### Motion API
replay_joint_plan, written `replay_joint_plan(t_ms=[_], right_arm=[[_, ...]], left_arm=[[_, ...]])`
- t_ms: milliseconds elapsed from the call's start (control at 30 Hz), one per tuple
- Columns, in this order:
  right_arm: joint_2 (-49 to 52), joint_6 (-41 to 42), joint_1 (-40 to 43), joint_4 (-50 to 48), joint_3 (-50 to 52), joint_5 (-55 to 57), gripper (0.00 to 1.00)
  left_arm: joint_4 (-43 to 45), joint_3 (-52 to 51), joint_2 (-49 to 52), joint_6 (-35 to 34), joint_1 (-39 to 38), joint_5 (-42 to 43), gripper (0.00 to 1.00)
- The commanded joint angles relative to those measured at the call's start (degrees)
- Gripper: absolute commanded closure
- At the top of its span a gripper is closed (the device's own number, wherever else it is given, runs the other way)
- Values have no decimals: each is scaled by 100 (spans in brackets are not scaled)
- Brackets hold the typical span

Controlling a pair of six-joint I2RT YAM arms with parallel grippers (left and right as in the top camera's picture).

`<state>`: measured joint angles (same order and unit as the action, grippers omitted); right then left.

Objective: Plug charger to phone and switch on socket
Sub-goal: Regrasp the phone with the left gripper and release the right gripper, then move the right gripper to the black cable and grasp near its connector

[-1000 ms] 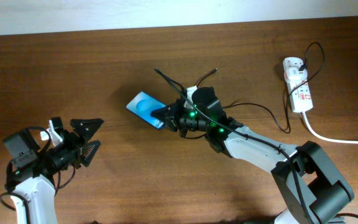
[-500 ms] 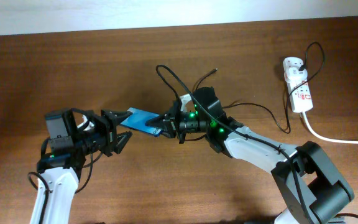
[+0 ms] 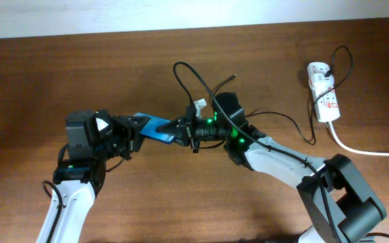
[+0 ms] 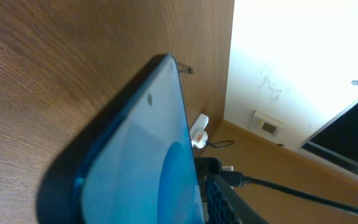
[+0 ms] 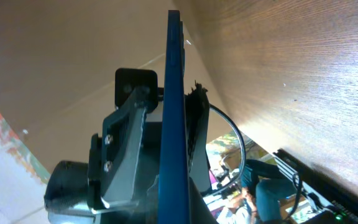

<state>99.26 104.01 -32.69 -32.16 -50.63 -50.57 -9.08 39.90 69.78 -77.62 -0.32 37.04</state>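
Observation:
The phone [image 3: 155, 128] with its blue screen is held tilted up on edge at the table's middle. My right gripper [image 3: 179, 128] is shut on its right end. In the right wrist view the phone [image 5: 171, 93] shows edge-on, running up from my jaws. My left gripper [image 3: 135, 128] has its fingers [image 5: 194, 124] on either side of the phone's left end; whether they press it does not show. The screen [image 4: 135, 155] looms large in the lower middle of the left wrist view. The charger's black cable [image 3: 296, 125] runs from the socket [image 3: 324, 94] past my right arm, and its plug tip [image 3: 234, 77] lies free behind.
The socket's thick white cord [image 3: 363, 150] runs off the right edge. A black cable loop [image 3: 184, 71] rises behind the right gripper. The pale wall edge [image 3: 181, 13] borders the table's far side.
My left arm has swung in from the lower left to the phone's left end, its jaws narrowing. The right gripper has tipped the phone up on edge and shifted it slightly left.

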Motion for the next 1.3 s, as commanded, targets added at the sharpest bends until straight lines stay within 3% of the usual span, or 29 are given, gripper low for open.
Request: replay_joint_plan(t_ms=[0, 67, 200, 300, 400, 500, 733, 767, 867, 933, 967, 1100, 1267], right_arm=[[-151, 216, -251, -24, -81, 409, 96], [-151, 214, -378, -22, -81, 702, 96], [-151, 144, -369, -20, -81, 1016, 96], [-151, 127, -367, -17, -81, 1012, 96], [-151, 129, -367, -17, -81, 1010, 96], [-151, 127, -367, -17, -81, 1010, 94], [-151, -608, -356, 216, -81, 1025, 66], [-151, -929, -356, 334, -81, 1147, 62], [-151, -2271, -247, 455, -81, 1641, 33], [-151, -3674, -26, 461, -81, 1976, 11], [-151, -4142, 109, 612, -81, 2194, 6], [-151, -5366, 785, 1344, -92, 3095, 2], [28, -6520, 1735, 3550, -1255, 4551, 2]], left_arm=[[94, 9, -2, -129, -109, 2, 67], [92, 9, -2, -212, -109, 61, 68], [94, 9, -2, -520, -107, 369, 82], [92, 9, -2, -529, -107, 369, 87], [92, 9, -2, -529, -103, 367, 99], [92, 9, -2, -529, -103, 343, 100], [31, 9, 31, -22, -103, -166, 100], [48, 9, 79, 116, -103, -284, 100], [396, 11, 444, 404, 17, -332, 100], [1010, 33, 1049, 400, 400, 319, 100], [1392, 76, 1438, 400, 560, 774, 100], [2243, 785, 2852, 400, 627, 2273, 100], [2400, 1095, 3126, 1036, 328, 2492, 100]])
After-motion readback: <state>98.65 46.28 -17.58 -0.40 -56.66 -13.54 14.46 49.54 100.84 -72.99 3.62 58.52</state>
